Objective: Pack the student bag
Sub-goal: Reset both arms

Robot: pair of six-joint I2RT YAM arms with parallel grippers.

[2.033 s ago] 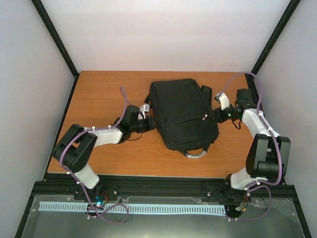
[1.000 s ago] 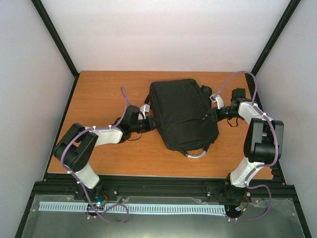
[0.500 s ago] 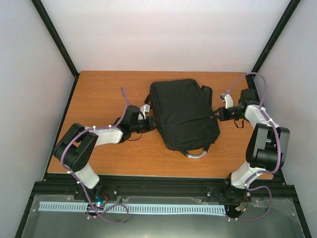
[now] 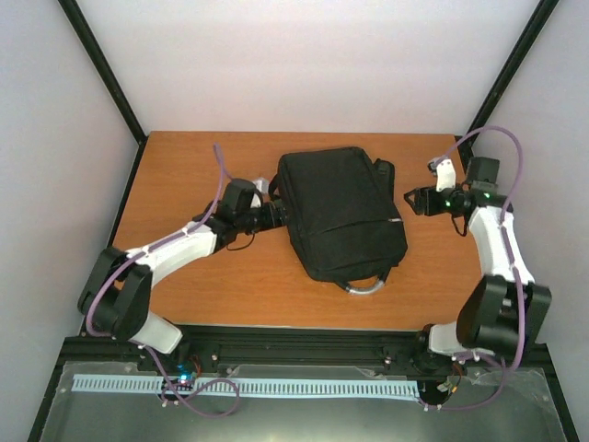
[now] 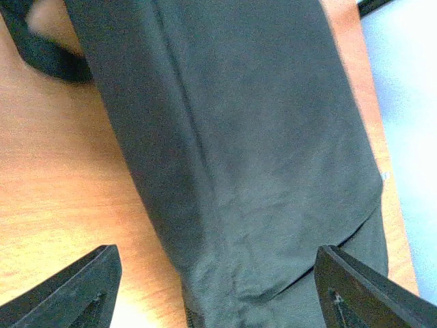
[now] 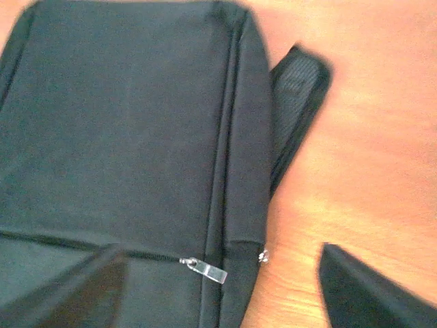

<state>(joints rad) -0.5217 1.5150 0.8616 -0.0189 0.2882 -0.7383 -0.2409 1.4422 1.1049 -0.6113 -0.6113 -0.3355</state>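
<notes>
The student bag (image 4: 340, 210) lay flat on the middle of the counter (image 4: 184, 175), seemingly zipped. Our left fingers (image 5: 75, 290) stood apart at its 9 o'clock edge. Our right fingers (image 6: 369, 287) stood apart off 3 o'clock. Both were empty. We judged the zip pull (image 6: 205, 271) needed a square pinch while the left pinned the fabric.

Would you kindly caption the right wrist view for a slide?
Open right pincer facing the black backpack, silver zipper pull showing, on a wooden table.

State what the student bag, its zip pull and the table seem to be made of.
Student bag: matte black woven fabric, softly creased. Zip pull: probably metal, silvery glint. Table: wood-look surface, orange-brown grain, possibly laminate.
</notes>
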